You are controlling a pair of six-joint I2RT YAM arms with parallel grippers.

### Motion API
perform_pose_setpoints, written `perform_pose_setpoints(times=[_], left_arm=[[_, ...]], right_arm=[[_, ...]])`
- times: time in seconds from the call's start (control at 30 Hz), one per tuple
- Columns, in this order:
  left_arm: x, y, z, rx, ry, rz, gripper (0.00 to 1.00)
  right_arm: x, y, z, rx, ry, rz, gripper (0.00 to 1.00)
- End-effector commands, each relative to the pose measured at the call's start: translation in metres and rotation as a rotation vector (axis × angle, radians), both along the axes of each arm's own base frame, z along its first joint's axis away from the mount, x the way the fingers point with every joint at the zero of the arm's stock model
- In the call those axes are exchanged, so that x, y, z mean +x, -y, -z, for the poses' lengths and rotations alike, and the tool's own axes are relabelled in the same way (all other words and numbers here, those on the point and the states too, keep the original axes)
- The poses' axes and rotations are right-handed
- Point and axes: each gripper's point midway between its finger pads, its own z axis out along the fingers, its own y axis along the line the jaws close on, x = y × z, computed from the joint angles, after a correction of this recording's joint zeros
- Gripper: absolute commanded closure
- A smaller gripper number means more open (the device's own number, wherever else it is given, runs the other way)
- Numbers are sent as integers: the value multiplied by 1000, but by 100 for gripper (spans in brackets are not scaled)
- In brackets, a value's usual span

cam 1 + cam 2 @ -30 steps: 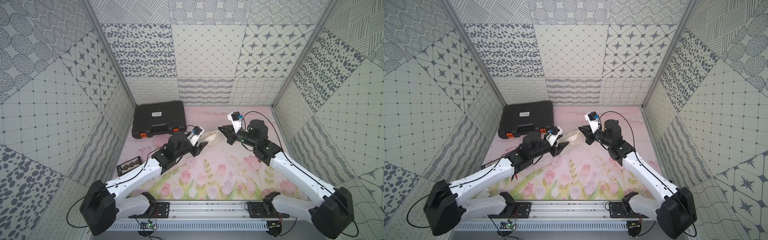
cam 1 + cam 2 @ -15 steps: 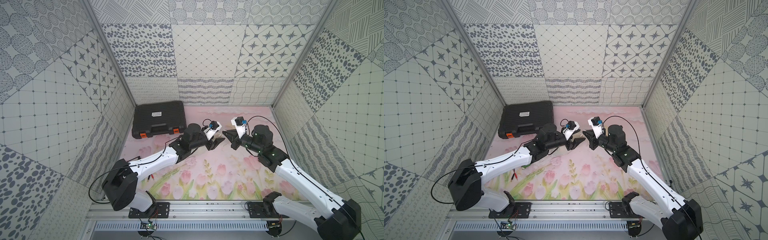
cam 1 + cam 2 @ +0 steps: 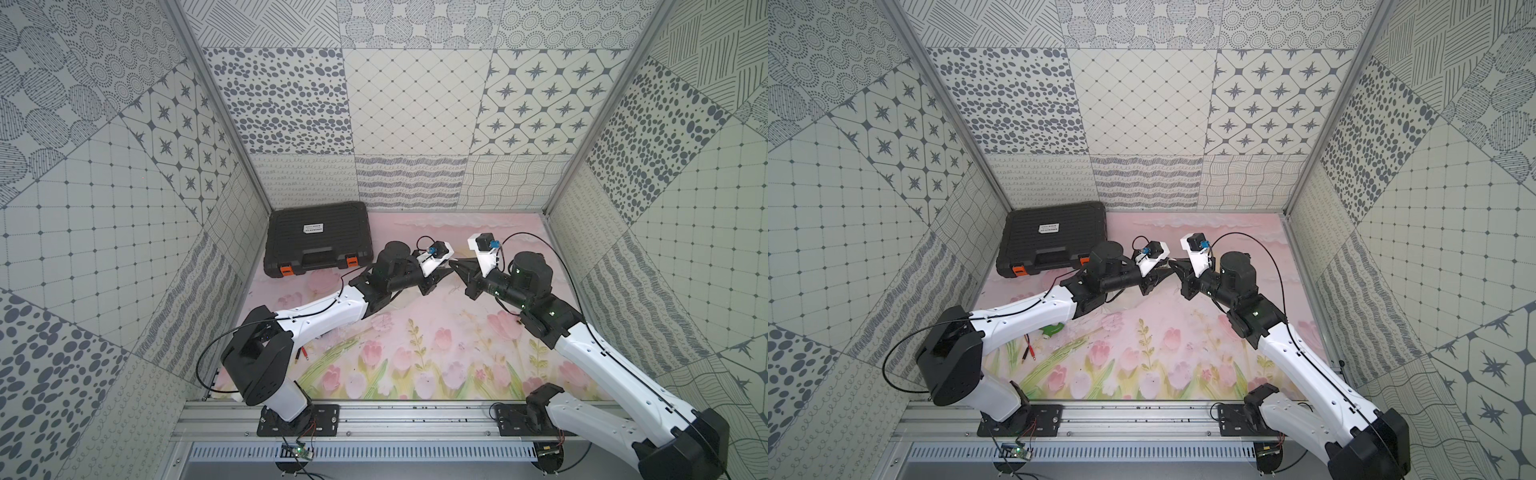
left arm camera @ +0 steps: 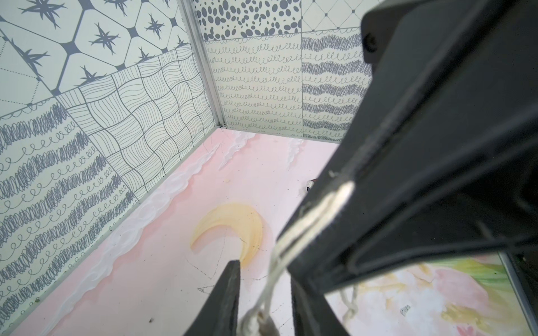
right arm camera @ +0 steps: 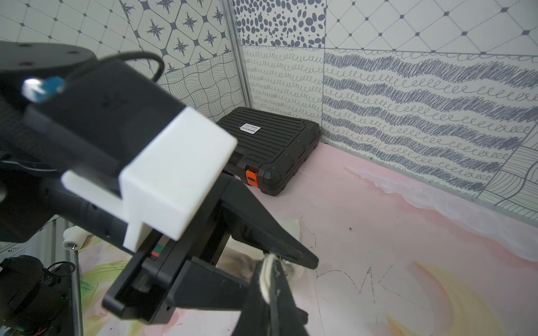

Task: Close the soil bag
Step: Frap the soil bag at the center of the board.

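Note:
The soil bag is a cream cloth pouch lying on the pink mat; the left gripper hides most of it, and in both top views it is largely under the left arm. My right gripper is shut on the bag's thin cream cord. That cord runs from the right jaws down between the fingers of my left gripper, which stand apart around it without pinching it. In both top views the left gripper and right gripper meet tip to tip above the mat's back middle.
A black ribbed case with orange latches lies in the back left corner. Red-tipped leads and a small green thing lie under the left arm. Patterned walls close in the mat on three sides.
My left arm has swung right until its gripper meets the right one, and its jaws have narrowed around the cord. The right gripper has stayed shut and shifted slightly.

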Motion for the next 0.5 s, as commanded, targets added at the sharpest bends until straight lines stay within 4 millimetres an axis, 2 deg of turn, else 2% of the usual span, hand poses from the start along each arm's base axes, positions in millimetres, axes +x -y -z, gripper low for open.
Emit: perform_pose_setpoints(times=[0.0,0.2,0.27,0.37,0.47], left_arm=[[0,8,-20,-9,92,41,71],[2,10,-27,3,113,45,78],[2,10,-26,6,112,42,83],[2,9,-27,-1,106,42,98],[-1,8,-33,-20,102,44,100]], right_arm=[[-2,0,-14,41,46,0,100],[-1,1,-12,42,46,13,100],[0,3,-13,45,48,24,100],[3,8,-10,48,50,59,100],[8,15,-3,51,47,112,100]])
